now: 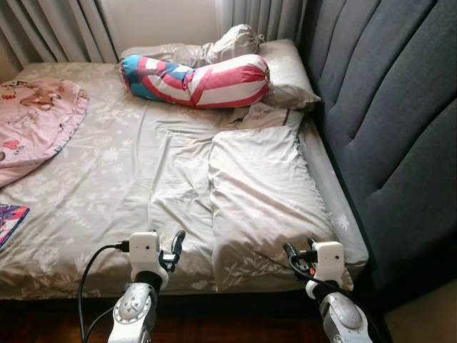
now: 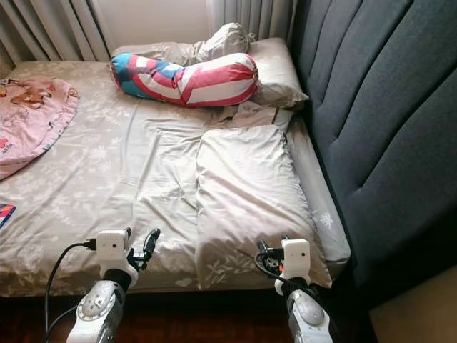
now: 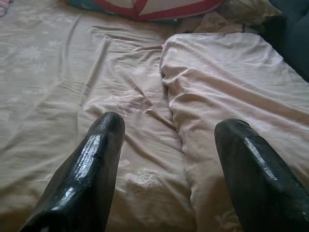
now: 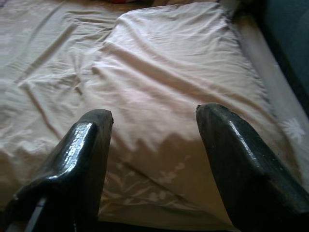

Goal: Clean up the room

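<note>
my left gripper (image 3: pixel 166 169) and right gripper (image 4: pixel 154 159) hung open; the soft, light pillow (image 1: pixel 264 193) looked easiest pinched at its near edge.

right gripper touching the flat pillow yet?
No. In the right wrist view the right gripper has open fingers over the flat pillow; they are still well above it.

Edges and overlaps eat up a good bit of this bed scene.
The pink blanket (image 1: pixel 32 121) runs off the left edge, and a colourful book (image 1: pixel 10 220) pokes in there with its cover too cut to read. The striped bolster (image 1: pixel 196 80) covers part of the pillow (image 1: pixel 285 75) behind it. A crumpled cloth (image 1: pixel 260 116) is half tucked under them, what it is unclear.
</note>
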You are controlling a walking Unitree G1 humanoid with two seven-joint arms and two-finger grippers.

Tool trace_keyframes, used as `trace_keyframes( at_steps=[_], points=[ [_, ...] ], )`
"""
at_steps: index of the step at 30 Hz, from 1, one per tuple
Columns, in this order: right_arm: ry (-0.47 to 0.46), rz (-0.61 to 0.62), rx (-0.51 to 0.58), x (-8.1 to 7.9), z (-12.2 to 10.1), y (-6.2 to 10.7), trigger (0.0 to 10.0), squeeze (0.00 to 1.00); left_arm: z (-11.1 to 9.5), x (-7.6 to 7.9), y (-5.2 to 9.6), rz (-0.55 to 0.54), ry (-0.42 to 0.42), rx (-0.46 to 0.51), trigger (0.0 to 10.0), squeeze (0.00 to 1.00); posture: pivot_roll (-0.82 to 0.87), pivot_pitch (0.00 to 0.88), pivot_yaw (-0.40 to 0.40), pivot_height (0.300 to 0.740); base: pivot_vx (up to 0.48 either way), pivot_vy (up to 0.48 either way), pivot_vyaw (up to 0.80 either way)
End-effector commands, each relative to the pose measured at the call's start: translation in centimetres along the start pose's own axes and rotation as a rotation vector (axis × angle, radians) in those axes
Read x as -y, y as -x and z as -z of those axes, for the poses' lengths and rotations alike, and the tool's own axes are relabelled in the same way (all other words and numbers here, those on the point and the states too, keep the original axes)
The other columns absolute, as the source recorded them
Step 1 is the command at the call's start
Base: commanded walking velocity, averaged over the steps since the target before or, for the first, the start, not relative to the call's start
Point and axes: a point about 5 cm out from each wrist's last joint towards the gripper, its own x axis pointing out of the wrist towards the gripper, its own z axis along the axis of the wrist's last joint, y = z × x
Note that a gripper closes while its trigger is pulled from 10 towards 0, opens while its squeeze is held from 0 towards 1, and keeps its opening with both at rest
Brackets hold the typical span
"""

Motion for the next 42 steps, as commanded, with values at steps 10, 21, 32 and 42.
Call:
trace_keyframes(
  at_steps=[10,21,32,42],
  points=[
    [-0.008,0.000,0.013,-0.18,-0.14,-0.03,10.0,0.00,0.17,-0.27,0.12,0.000,0.000,-0.010,10.0,0.00,-0.05,0.084,-0.035,0.740,0.000,0.000,0.00],
    [-0.007,0.015,0.009,0.04,-0.25,-0.13,10.0,0.00,0.24,-0.29,0.15,0.003,0.001,-0.014,10.0,0.00,-0.05,0.082,-0.036,0.740,0.340,0.000,-0.41],
    [-0.008,0.016,0.007,0.05,-0.24,-0.21,10.0,0.00,0.22,-0.24,0.12,0.003,0.003,-0.012,10.0,0.00,-0.04,0.082,-0.039,0.740,0.369,0.000,0.00],
    [-0.008,0.014,0.002,-0.01,-0.15,-0.27,10.0,0.00,0.18,-0.34,0.02,-0.006,-0.001,-0.009,10.0,0.00,-0.04,0.080,-0.041,0.740,0.160,0.000,0.00]
  ],
)
